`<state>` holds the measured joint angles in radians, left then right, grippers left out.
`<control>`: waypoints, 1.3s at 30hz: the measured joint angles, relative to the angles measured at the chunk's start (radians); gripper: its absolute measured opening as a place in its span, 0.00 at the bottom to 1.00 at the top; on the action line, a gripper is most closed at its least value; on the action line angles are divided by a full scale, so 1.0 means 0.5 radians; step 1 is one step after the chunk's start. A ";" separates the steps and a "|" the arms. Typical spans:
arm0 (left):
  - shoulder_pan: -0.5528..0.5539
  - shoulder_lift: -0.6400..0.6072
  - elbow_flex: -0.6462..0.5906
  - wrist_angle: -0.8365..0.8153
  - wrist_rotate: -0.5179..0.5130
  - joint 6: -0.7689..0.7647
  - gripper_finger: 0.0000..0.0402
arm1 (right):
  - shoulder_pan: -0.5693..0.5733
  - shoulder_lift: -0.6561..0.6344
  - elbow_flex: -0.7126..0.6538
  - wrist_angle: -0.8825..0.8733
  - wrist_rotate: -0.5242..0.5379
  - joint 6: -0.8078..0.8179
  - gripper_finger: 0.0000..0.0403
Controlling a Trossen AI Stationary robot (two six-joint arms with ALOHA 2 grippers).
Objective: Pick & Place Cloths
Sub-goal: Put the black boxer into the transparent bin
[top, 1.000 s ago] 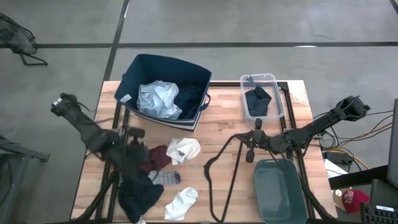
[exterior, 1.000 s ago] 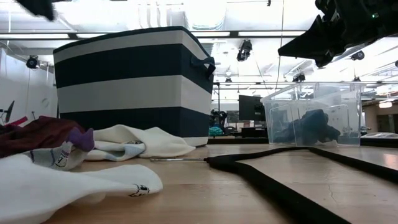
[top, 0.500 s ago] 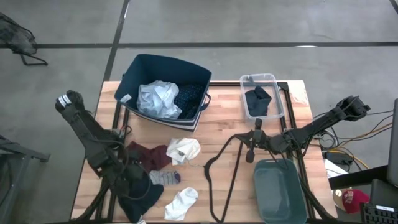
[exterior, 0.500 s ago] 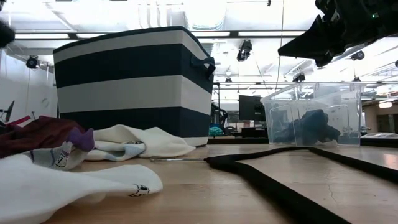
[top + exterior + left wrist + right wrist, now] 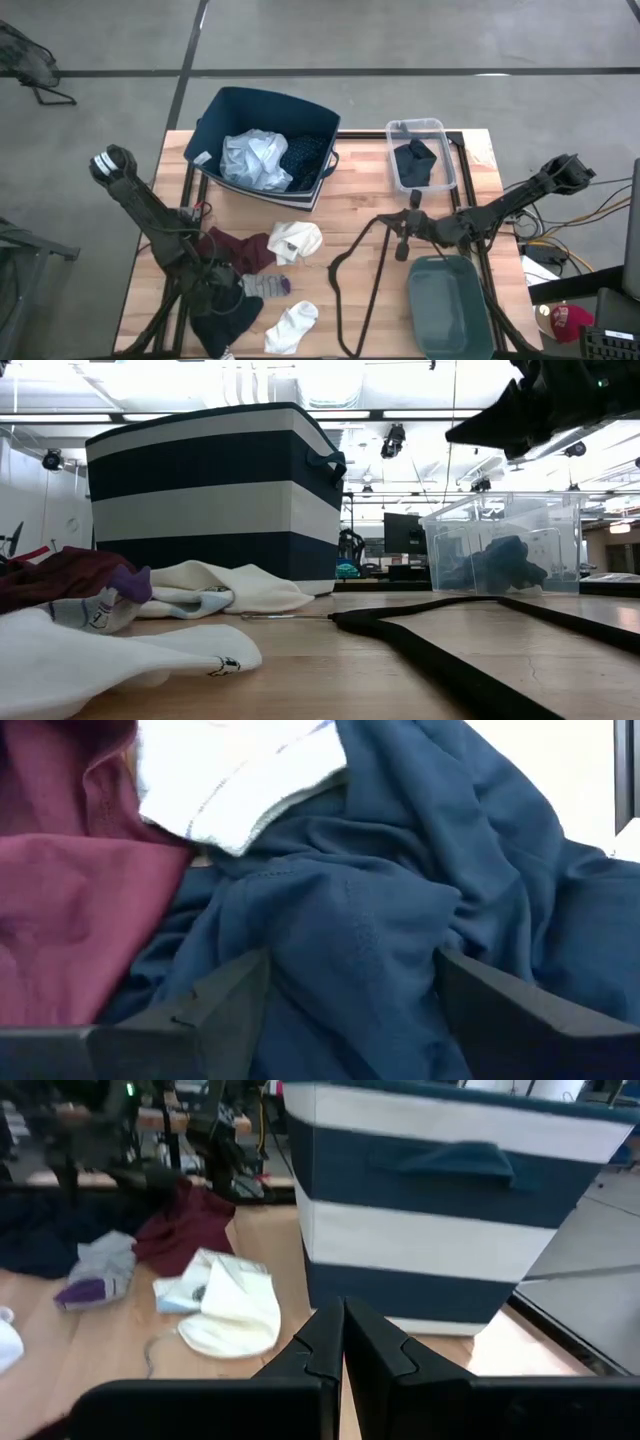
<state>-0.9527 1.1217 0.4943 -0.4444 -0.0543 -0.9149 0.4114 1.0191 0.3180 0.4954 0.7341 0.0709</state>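
Fabric fills the span between my left gripper (image 5: 350, 990) fingers, spread wide over the dark blue piece (image 5: 400, 900) near the table's front-left edge, maroon piece (image 5: 70, 890) and a white sock (image 5: 230, 780) crowding beside it. My right gripper (image 5: 343, 1340) hangs with fingers pressed together over bare wood mid-table, facing the striped bin (image 5: 450, 1190), the black hanger (image 5: 365, 265) just beside it.
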 joint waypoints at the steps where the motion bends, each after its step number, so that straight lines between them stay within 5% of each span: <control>1: 0.000 0.000 -0.025 0.044 -0.008 0.000 0.69 | 0.000 0.004 0.000 0.027 0.000 0.003 0.02; 7: 0.004 0.000 -0.122 0.192 -0.072 0.086 0.52 | 0.000 0.011 0.000 0.150 -0.002 0.047 0.02; 16: 0.038 0.000 -0.046 0.332 -0.219 0.412 0.05 | 0.000 0.012 0.000 0.191 -0.002 0.090 0.02; 30: 0.358 0.000 0.630 0.127 -0.311 1.404 0.03 | 0.000 0.197 0.004 0.773 -0.071 -0.026 0.02; 39: 0.708 0.000 1.103 -0.191 -0.356 1.782 0.03 | 0.000 0.452 0.271 0.803 -0.075 -0.161 0.04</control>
<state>-0.5986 1.1217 1.0456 -0.5398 -0.2325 -0.0237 0.4114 1.2450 0.4536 0.8967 0.6965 -0.0096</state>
